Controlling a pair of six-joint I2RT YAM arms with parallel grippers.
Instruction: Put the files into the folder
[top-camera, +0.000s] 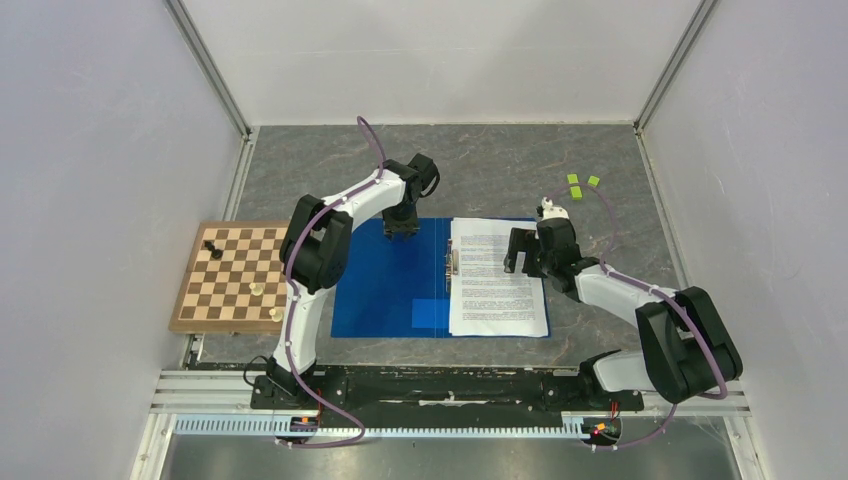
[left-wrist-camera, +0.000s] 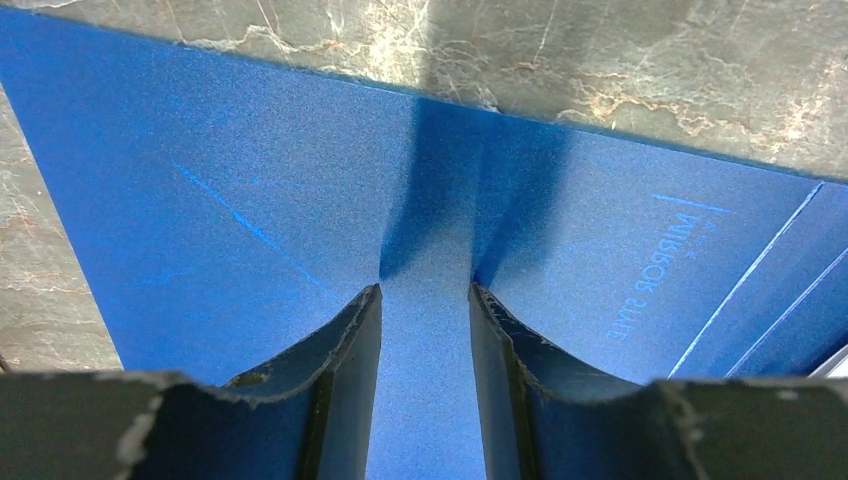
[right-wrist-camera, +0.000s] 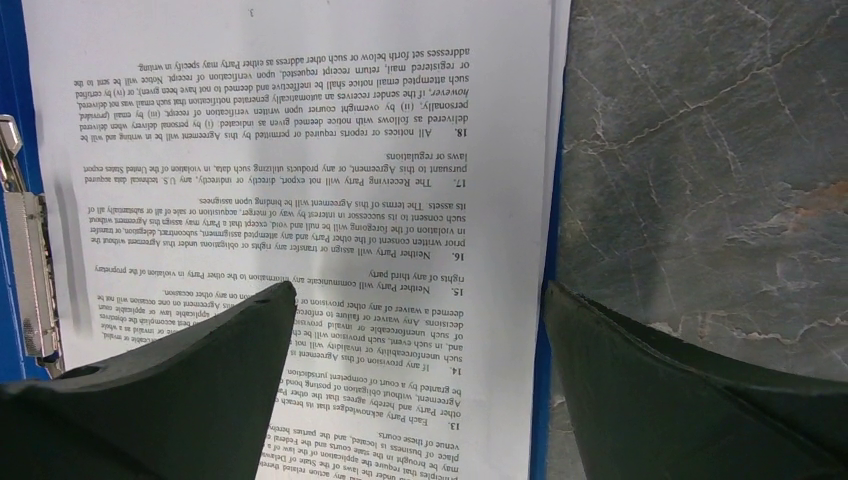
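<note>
Now the left end effector (top-camera: 402, 231), released, is pointing down at the open folder's (top-camera: 385, 285) far edge, arm stretched forward; the right end effector (top-camera: 521, 253), also released, is hovering over the papers (top-camera: 497, 290) inside.

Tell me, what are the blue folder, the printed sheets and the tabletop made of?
The folder looks like matte plastic: evenly blue with a fine grain and a light scratch. The files are thin white paper carrying black print. The table looks like grey stone with pale veins, though it could be a printed laminate.
</note>
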